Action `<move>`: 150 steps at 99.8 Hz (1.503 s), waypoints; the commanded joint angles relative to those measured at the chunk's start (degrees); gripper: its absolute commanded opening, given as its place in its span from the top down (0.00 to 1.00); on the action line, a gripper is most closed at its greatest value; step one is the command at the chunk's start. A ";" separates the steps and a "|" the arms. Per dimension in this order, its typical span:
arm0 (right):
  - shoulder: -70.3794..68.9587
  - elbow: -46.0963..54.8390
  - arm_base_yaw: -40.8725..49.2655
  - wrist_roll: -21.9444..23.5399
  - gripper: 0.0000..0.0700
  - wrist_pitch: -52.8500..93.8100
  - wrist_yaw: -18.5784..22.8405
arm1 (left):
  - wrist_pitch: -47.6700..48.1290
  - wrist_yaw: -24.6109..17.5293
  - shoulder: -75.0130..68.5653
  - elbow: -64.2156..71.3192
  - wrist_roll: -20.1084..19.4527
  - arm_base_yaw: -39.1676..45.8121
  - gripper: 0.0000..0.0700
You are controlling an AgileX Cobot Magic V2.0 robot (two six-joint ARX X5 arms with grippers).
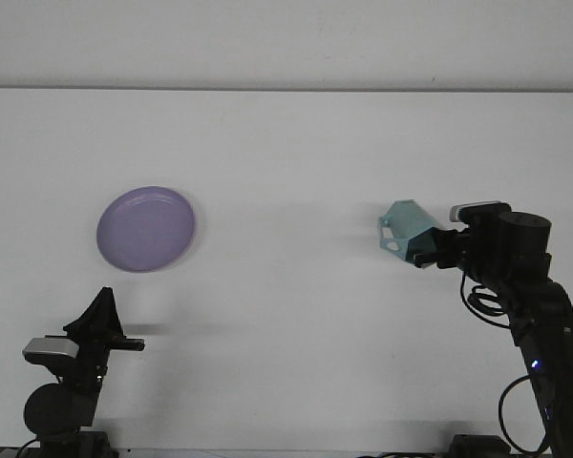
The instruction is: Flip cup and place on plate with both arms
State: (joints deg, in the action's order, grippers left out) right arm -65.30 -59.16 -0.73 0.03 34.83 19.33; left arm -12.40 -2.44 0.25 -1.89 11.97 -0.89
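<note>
Nearest the camera, the left end effector (103,310) rests low over the worktop (296,334), carrying nothing; whether its fingers are parted cannot be told. Farther back, the right end effector (428,250) is clamped on the cup (407,229), lifted clear of the surface at centre-right. The cup is pale teal, tilted on its side with its handle toward the left. The lavender plate (146,228) lies bare, well apart at the far left. Judged progress: pickup done; the flip, a likely transfer between arms, and placement remain.
</note>
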 commanded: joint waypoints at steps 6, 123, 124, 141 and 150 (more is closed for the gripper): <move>-2.16 -5.62 4.85 -1.07 0.99 10.95 -0.07 | -0.55 -0.04 -0.07 0.98 0.79 0.11 0.98; -37.20 -30.51 32.02 -8.90 0.97 40.79 -14.73 | 0.20 -0.07 -0.07 0.96 1.18 0.11 0.98; -37.20 -30.51 32.02 -8.94 0.96 40.70 -14.69 | 0.31 -0.07 -0.07 0.98 1.18 0.11 0.98; -37.20 -30.51 32.02 -8.92 0.65 40.33 -13.29 | 0.37 -0.07 -0.07 0.98 1.18 0.11 0.98; -37.20 -30.51 32.02 -9.14 0.63 39.78 -13.33 | 0.37 -0.04 -0.07 0.98 1.18 0.11 0.98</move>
State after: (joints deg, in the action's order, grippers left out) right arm -101.21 -88.29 30.96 -8.21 75.22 5.87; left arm -11.33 -2.44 0.25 -1.89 12.88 -0.89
